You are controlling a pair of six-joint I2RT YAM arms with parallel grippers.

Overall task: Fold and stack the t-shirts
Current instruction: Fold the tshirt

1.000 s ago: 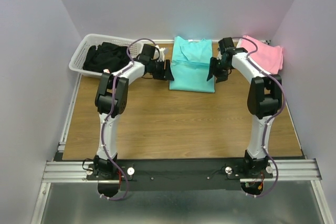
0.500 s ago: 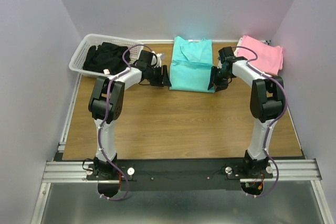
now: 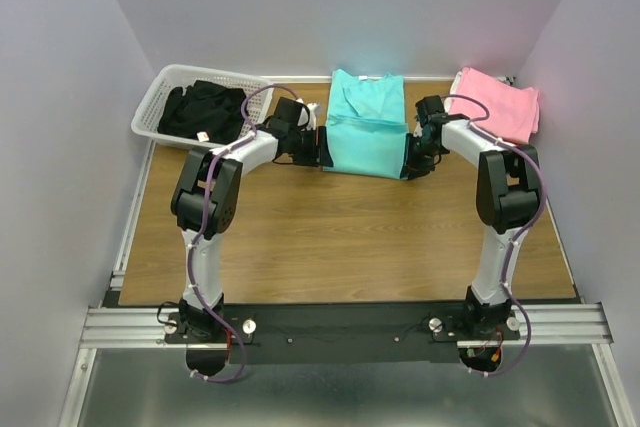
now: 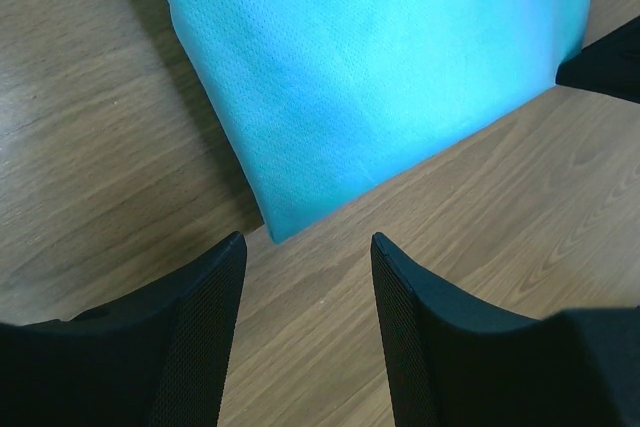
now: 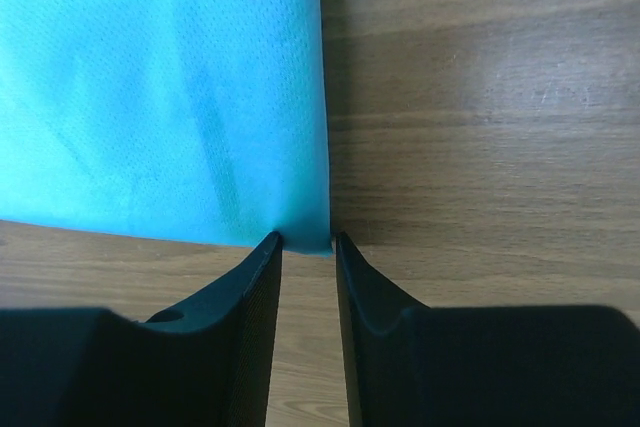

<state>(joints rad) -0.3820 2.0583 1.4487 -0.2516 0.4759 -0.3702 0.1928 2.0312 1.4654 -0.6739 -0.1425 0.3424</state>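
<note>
Turquoise t-shirt [image 3: 365, 137] first: finding it lying folded on the wooden table [image 3: 330, 237], at the far middle, with its near layer doubled over the part behind. Noting the left gripper [image 3: 322, 150] sitting low at the shirt's near left corner. Seeing, through the left wrist camera, both fingers [image 4: 200, 327] standing well apart and holding nothing, with the point of the cloth corner lying just ahead of the gap and bare wood showing between the tips. Noting the right gripper [image 3: 412, 159] sitting low at the near right corner. Seeing, through the right wrist camera, its fingers [image 5: 245, 317] drawn close together yet leaving a slim strip of wood showing between them, with the corner of the cloth lying right at the mouth of that gap. Not being able to tell whether those tips are touching the cloth. Recording a pink t-shirt [image 3: 500, 102] lying folded at the far right corner, well apart from the turquoise one. Recording a white slatted basket [image 3: 148, 107] at the far left corner, holding dark clothing [image 3: 200, 109].
</note>
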